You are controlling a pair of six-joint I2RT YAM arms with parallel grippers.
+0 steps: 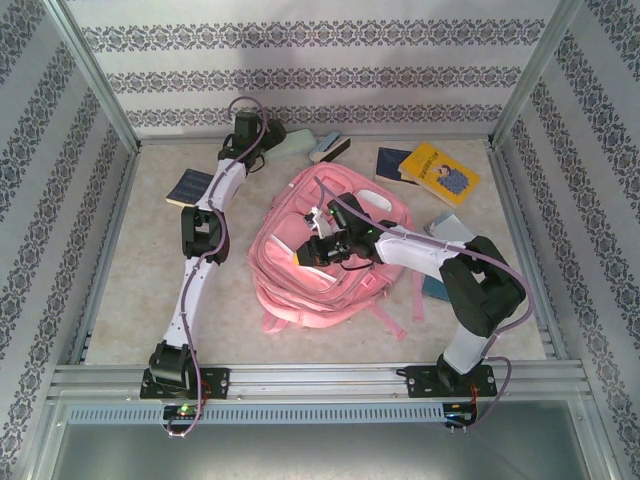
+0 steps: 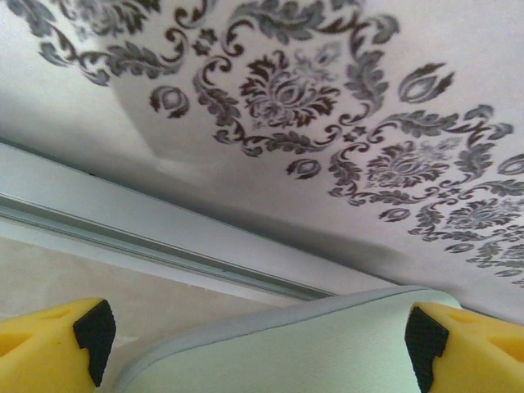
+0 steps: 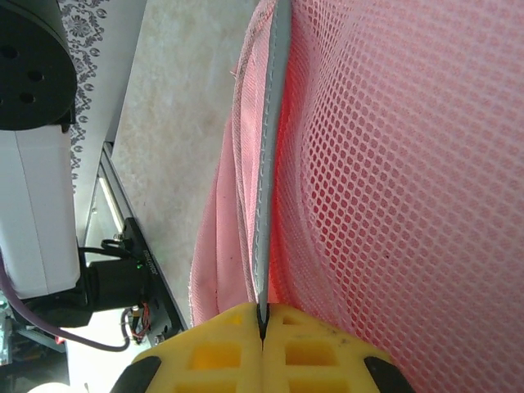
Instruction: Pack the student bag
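Observation:
The student bag [image 1: 300, 280], a large pink backpack, lies flat in the middle of the table. My right gripper [image 1: 300, 255] rests on its upper face, and in the right wrist view that gripper [image 3: 262, 318] is shut on a grey-trimmed edge [image 3: 268, 164] of the pink mesh pocket [image 3: 393, 164]. My left gripper [image 1: 262, 135] is at the back wall over a pale green case [image 1: 292, 146]. In the left wrist view the left gripper [image 2: 262, 336] is open, its yellow fingers [image 2: 49, 348] straddling the case [image 2: 286, 356]. Contact with the case cannot be told.
A dark notebook [image 1: 188, 187] lies at the back left. A brush-like block [image 1: 330, 148] sits beside the green case. A blue book [image 1: 393, 163] and a yellow book [image 1: 440, 172] lie at the back right. A grey-blue item [image 1: 448, 225] and a teal one [image 1: 435, 288] sit near the right arm.

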